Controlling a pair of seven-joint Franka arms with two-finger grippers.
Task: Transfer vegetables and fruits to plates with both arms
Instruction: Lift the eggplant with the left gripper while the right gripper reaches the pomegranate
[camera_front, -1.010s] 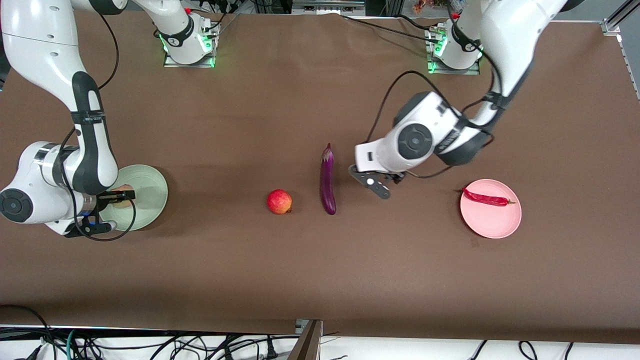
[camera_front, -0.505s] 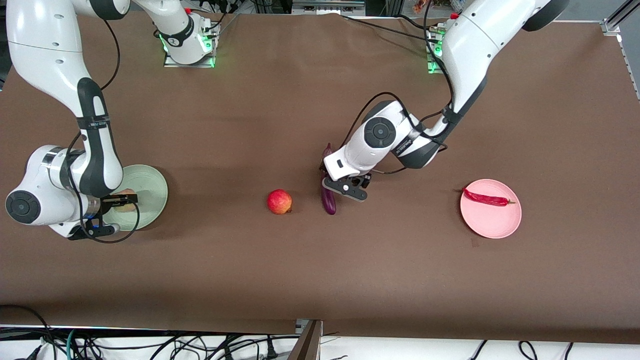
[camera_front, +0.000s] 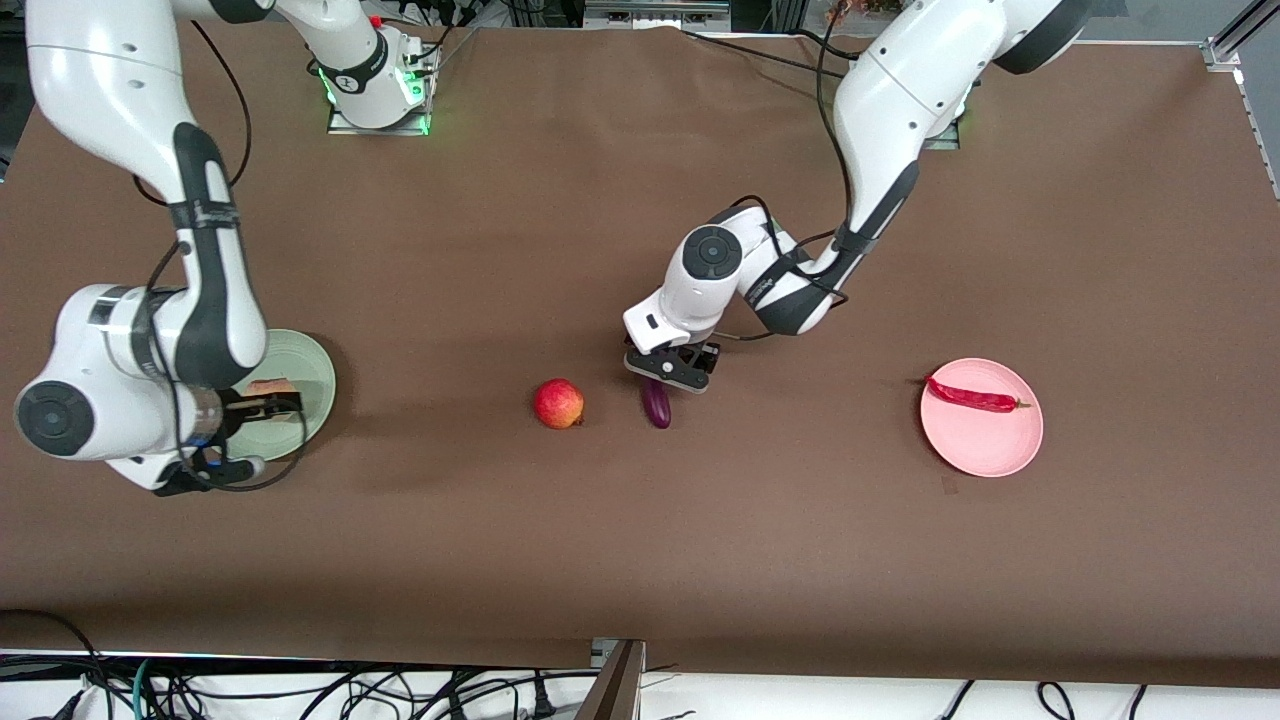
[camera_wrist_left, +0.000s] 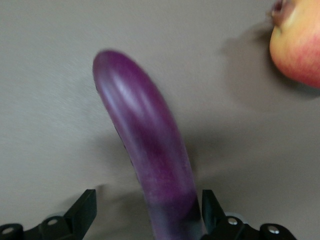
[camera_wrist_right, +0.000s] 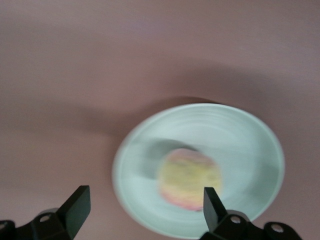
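Brown table cloth (camera_front: 500, 520), cables at its near edge; left gripper (camera_wrist_left: 147, 220) spread wide astride eggplant (camera_wrist_left: 145, 150), no contact visible; right gripper (camera_wrist_right: 142, 212) wide, empty, above peach (camera_wrist_right: 189, 179) on green plate (camera_wrist_right: 250, 145).

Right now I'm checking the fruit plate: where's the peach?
The peach lies on the green plate at the right arm's end of the table, under the open right gripper.
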